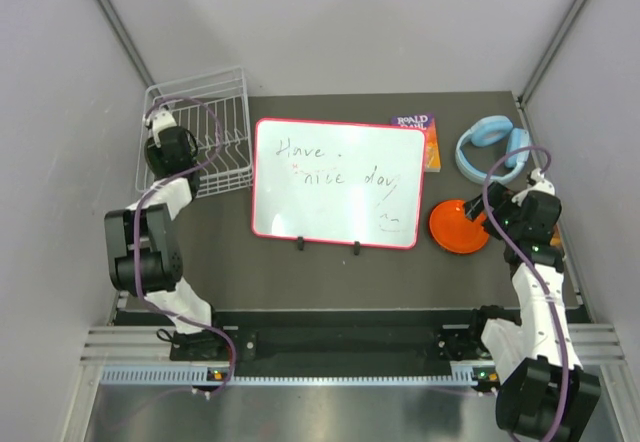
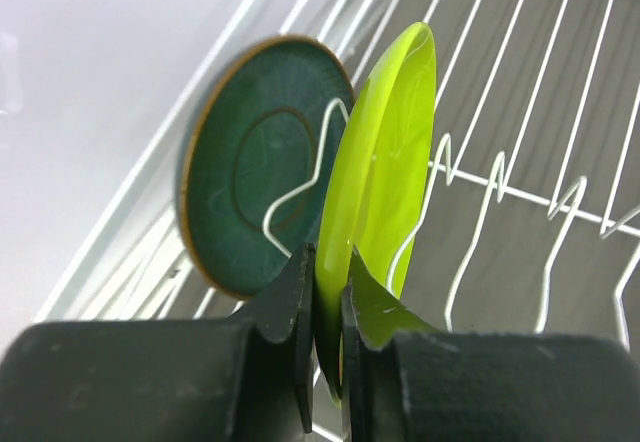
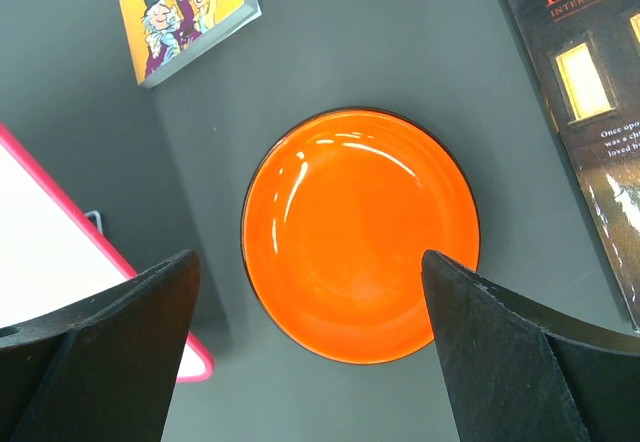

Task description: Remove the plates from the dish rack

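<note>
Open only from above inside the dish rack (image 1: 228,112) at the far left corner of the surface (image 1: 330,282); fenced by tall wire sides. Little slack around the upright lime-yellow plate (image 2: 390,162): dark teal plate (image 2: 250,162) just behind, wire prongs (image 2: 318,167) close beside. Blocked mid-surface by the standing whiteboard (image 1: 335,182). Free along the near edge. Near the right edge, open above the flat orange plate (image 3: 360,237); hemmed farther back by the cartoon-cover book (image 3: 190,12) and headphones, and on the right by the dark book (image 3: 590,112).

Pale grey walls (image 1: 350,22), dark tabletop (image 1: 330,274).

Probably a robotics lab cell. Plain grey panels (image 1: 350,22) enclose a dark table (image 1: 330,282) edged by an aluminium rail (image 1: 100,344).
</note>
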